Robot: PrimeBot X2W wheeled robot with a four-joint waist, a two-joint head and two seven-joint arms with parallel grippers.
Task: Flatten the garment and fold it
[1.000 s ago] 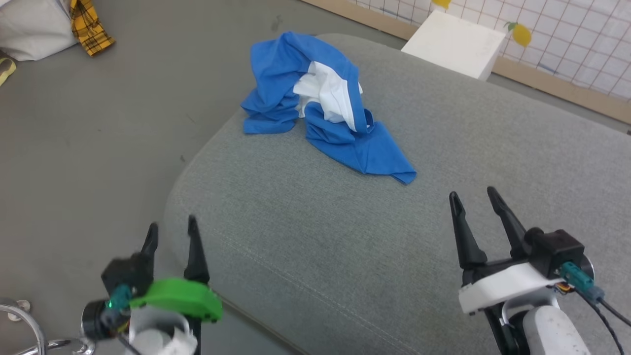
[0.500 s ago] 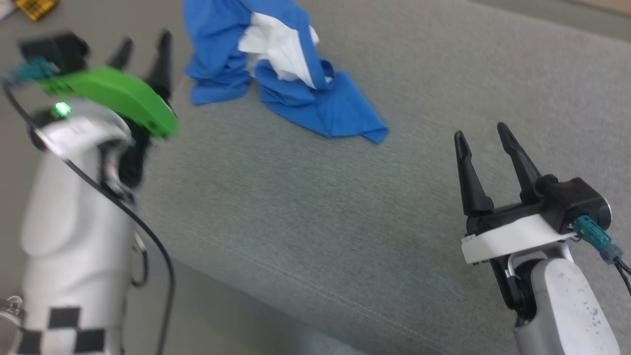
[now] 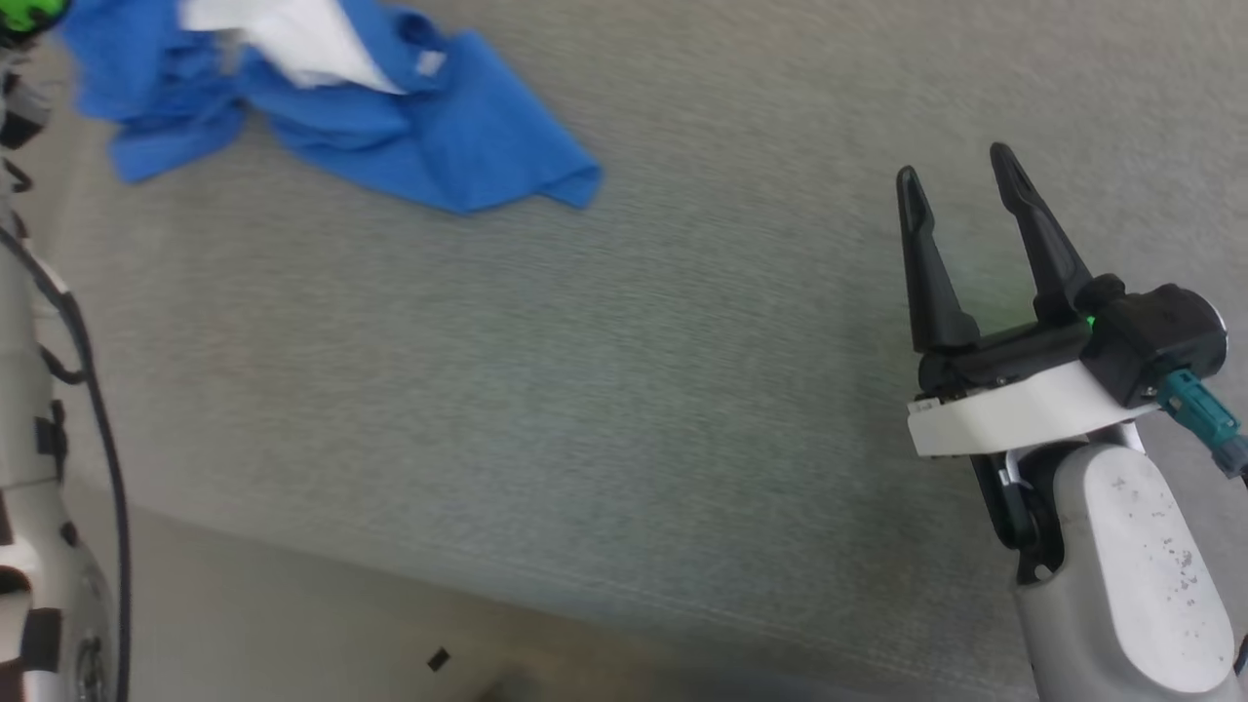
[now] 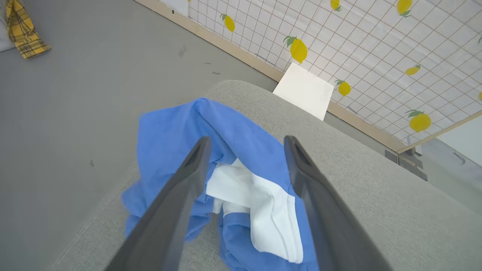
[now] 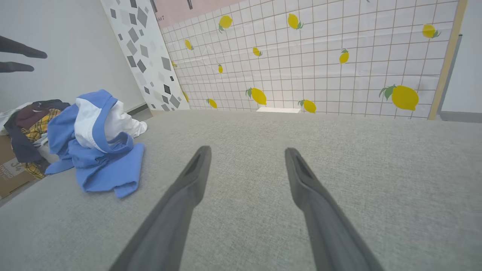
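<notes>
The garment (image 3: pixel 419 136) lies crumpled at the far left end of the grey cushion (image 3: pixel 624 390), blue folds wrapped around a white patch. In the left wrist view my left gripper (image 4: pixel 247 140) hangs open well above and short of the garment (image 4: pixel 169 131), its fingers straddling the white part without touching it. My left arm (image 3: pixel 29 468) runs up the head view's left edge. My right gripper (image 3: pixel 957 164) stands open over bare cushion, well to the right of the garment and holding nothing. The right wrist view shows the right gripper (image 5: pixel 247 149) open and the garment (image 5: pixel 101 158) off to the left.
A white box (image 4: pixel 305 90) stands on the floor past the cushion's far end, against a lemon-patterned tiled wall (image 4: pixel 376 37). A pile of other clothes (image 5: pixel 30 124) lies beyond the cushion's left end. A yellow plaid cloth (image 4: pixel 22 30) lies on the grey floor.
The head camera has tilted down and shifted, so the garment now sits at the top left. My left arm has risen and reached out toward the garment. Both grippers stay open.
</notes>
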